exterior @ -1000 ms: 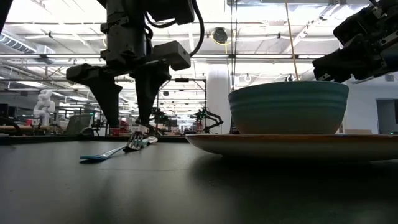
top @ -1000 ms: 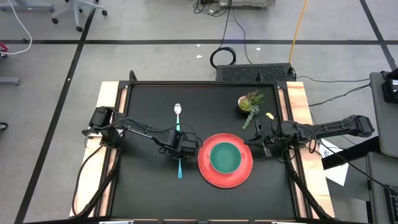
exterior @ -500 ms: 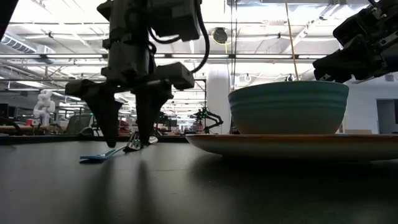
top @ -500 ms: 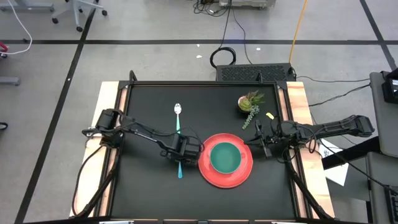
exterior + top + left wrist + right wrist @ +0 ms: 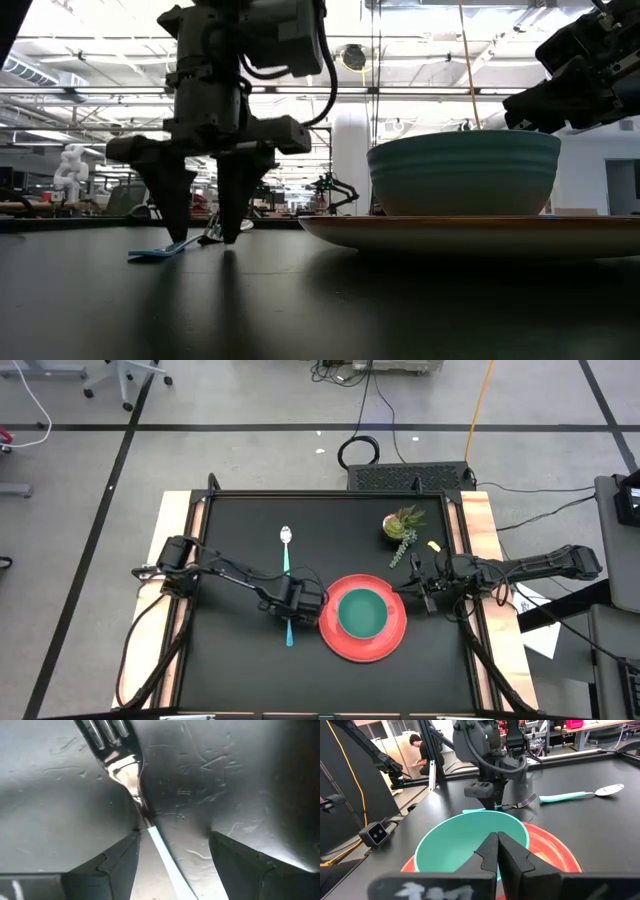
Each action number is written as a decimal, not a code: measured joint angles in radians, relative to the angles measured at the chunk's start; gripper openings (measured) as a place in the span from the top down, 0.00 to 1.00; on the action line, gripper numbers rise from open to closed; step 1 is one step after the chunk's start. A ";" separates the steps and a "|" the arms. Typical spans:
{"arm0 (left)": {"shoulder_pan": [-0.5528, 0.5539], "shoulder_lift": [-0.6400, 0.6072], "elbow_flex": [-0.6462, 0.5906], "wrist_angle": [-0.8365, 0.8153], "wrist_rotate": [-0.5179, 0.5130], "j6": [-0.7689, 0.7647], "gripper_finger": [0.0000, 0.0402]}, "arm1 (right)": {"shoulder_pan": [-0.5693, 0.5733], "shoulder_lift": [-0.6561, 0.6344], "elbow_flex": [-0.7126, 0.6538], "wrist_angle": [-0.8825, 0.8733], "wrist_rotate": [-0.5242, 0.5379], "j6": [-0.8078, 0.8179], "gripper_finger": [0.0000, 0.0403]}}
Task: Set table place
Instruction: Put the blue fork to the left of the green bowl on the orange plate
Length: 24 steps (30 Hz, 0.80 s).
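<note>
a black table (image 5: pixel 240 660) is seen from above. near its middle, a teal bowl (image 5: pixel 361 612) sits in a red plate (image 5: pixel 388 643). just beside the plate, on the side toward the left arm, a teal-handled fork (image 5: pixel 131 785) lies flat, straddled by the left gripper (image 5: pixel 204 238), whose fingers are spread wide, tips at the tabletop, nothing held. a spoon (image 5: pixel 286 546) lies toward the far edge. the right gripper (image 5: pixel 498 851), fingers pressed together and empty, is held above the plate's rim nearest the right edge.

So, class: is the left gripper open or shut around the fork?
Open. The left gripper has its fingers spread on either side of the fork, which lies flat on the table.
</note>
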 joint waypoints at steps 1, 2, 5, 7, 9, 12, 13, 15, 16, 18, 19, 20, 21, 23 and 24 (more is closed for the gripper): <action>-0.002 0.002 0.001 -0.007 0.000 -0.001 0.39 | 0.000 0.000 0.000 0.000 0.000 0.002 1.00; -0.004 0.003 0.001 -0.006 0.000 -0.001 0.39 | 0.000 0.000 0.000 0.000 0.000 0.009 1.00; -0.010 0.014 0.003 -0.005 -0.003 -0.002 0.39 | 0.000 0.000 0.000 -0.001 0.000 0.015 1.00; -0.012 0.014 0.003 -0.004 -0.007 -0.002 0.39 | 0.000 0.000 0.000 -0.002 0.000 0.015 1.00; -0.013 0.014 0.003 -0.006 -0.017 -0.007 0.39 | 0.000 0.000 0.000 -0.003 0.000 0.015 1.00; -0.013 0.015 0.003 -0.007 -0.020 -0.010 0.39 | 0.000 0.000 0.000 -0.003 0.000 0.015 1.00; -0.013 0.015 0.003 -0.007 -0.020 -0.009 0.39 | 0.000 0.000 0.000 -0.003 0.000 0.015 1.00; -0.013 0.016 0.003 -0.006 -0.020 -0.006 0.40 | 0.000 0.000 0.000 -0.004 -0.001 0.015 1.00; -0.013 0.016 0.003 -0.006 -0.020 -0.006 0.40 | 0.000 0.000 0.000 -0.004 -0.001 0.015 1.00; -0.013 0.016 0.001 -0.006 -0.020 -0.005 0.43 | 0.000 0.000 0.000 -0.004 -0.001 0.015 1.00; -0.013 0.016 0.001 -0.007 -0.020 -0.004 0.46 | 0.000 0.000 0.000 -0.004 -0.001 0.015 1.00; -0.013 0.016 0.001 -0.008 -0.020 -0.003 0.49 | 0.000 0.000 0.000 -0.004 -0.001 0.015 1.00; -0.013 0.016 0.001 -0.009 -0.020 -0.002 0.52 | 0.000 0.000 0.000 -0.004 -0.001 0.015 1.00; -0.013 0.016 0.001 -0.010 -0.020 0.005 0.59 | 0.000 0.000 0.000 -0.005 -0.001 0.015 1.00; -0.013 0.016 0.000 -0.009 -0.020 0.009 0.62 | 0.000 0.000 0.000 -0.005 -0.001 0.015 1.00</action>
